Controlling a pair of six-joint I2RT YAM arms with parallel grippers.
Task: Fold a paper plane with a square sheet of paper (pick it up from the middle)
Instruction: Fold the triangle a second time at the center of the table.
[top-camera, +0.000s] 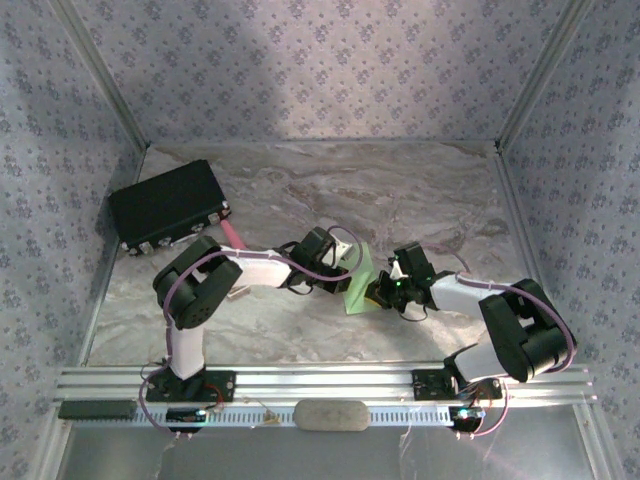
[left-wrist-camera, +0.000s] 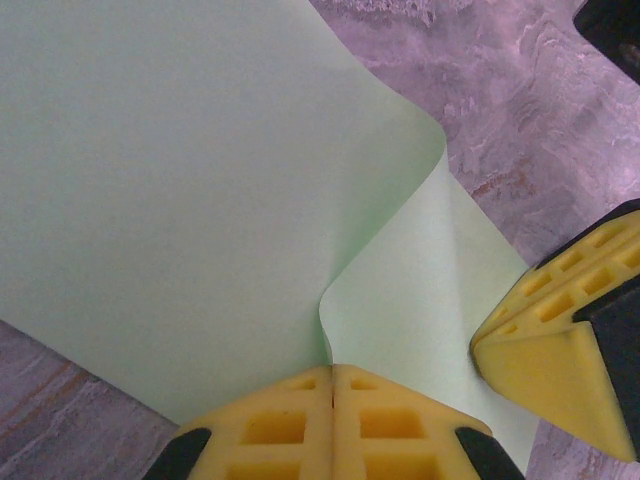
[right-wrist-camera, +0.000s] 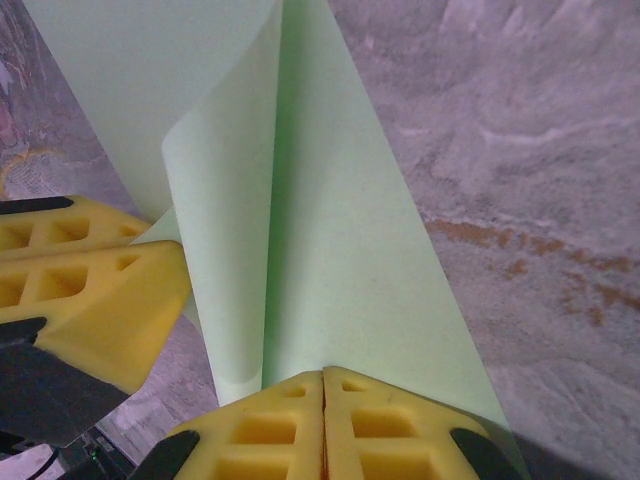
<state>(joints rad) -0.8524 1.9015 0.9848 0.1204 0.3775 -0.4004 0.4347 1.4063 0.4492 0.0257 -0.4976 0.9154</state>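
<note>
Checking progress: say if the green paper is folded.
Partly folded: the green paper sheet curls over, uncreased, pinched by left gripper and right gripper.

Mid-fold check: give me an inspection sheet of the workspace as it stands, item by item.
Surface: marbled table top, no spills seen.
Job's things: square sheet of paper, pale green, curled in a soft bend between the two grippers; no plane shape yet.
Clutter: black box at far left; pink cylinder beside it.
Grippers: left gripper shut on the paper's edge; right gripper shut on it too.
Cables: purple cables along both arms, apart from the paper.
Surroundings: patterned walls on three sides; metal rail at the near edge.
</note>
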